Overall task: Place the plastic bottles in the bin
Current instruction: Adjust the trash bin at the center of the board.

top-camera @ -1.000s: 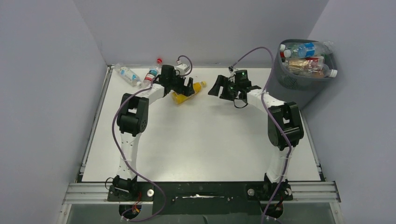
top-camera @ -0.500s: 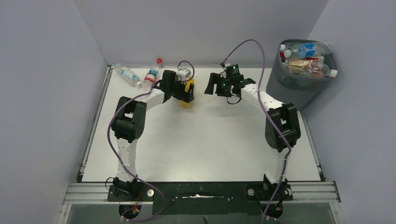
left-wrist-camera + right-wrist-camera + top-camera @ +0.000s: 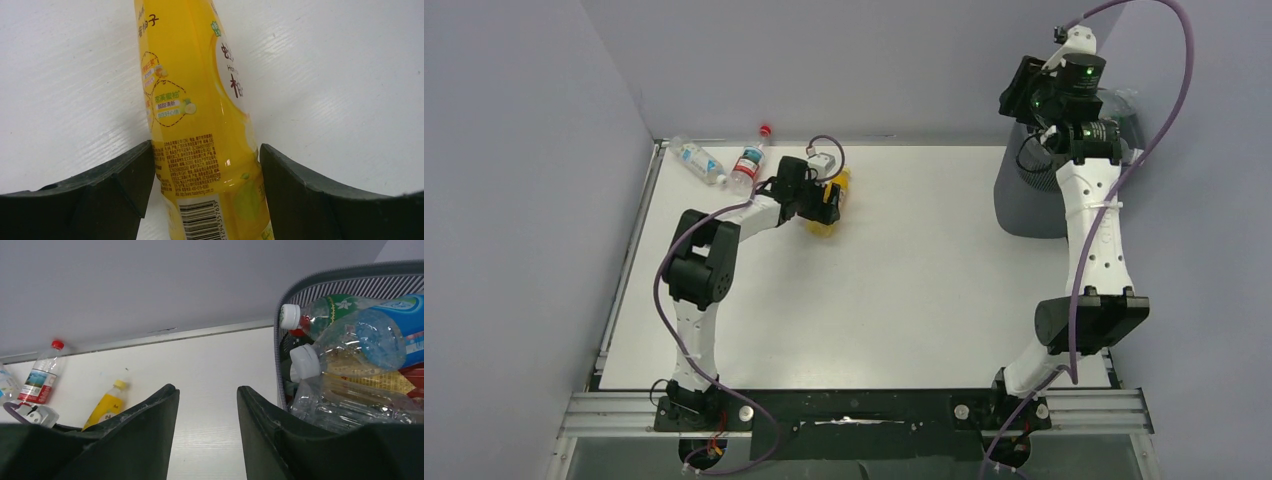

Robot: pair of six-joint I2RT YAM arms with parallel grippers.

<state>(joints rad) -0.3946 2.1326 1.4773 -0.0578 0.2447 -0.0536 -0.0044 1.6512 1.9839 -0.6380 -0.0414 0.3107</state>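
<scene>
Bin (image 3: 345, 276): dark grey mesh, standing at the far right corner of the table (image 3: 874, 300).

Contents, as seen from the right wrist:
- green-labelled bottle (image 3: 330, 307), white cap, lying against the rim
- large clear bottle (image 3: 360, 340), white cap and blue label, just beside the first
- crushed clear bottle (image 3: 350, 402), nearest the camera
- amber and red labels showing underneath, too covered to tell apart

The load comes up close to the rim.

Right gripper (image 3: 207, 390): raised high at the bin's left rim, fingers a narrow gap apart, nothing between them.

Yellow bottle (image 3: 200, 100): lying on its side on the table, far centre-left, with its yellow cap toward the back wall.

Left gripper (image 3: 205, 150): down at the table with one finger on each side of the yellow bottle's lower body. Both fingers are against its label, closed on it.

Red-capped bottle (image 3: 750, 158): clear, red-and-white label, lying at the table's far left edge.

Blue-labelled bottle (image 3: 696, 160): clear, lying just beside the red-capped bottle, nearer the left corner.

These last two bottles are well apart from the bin.
</scene>
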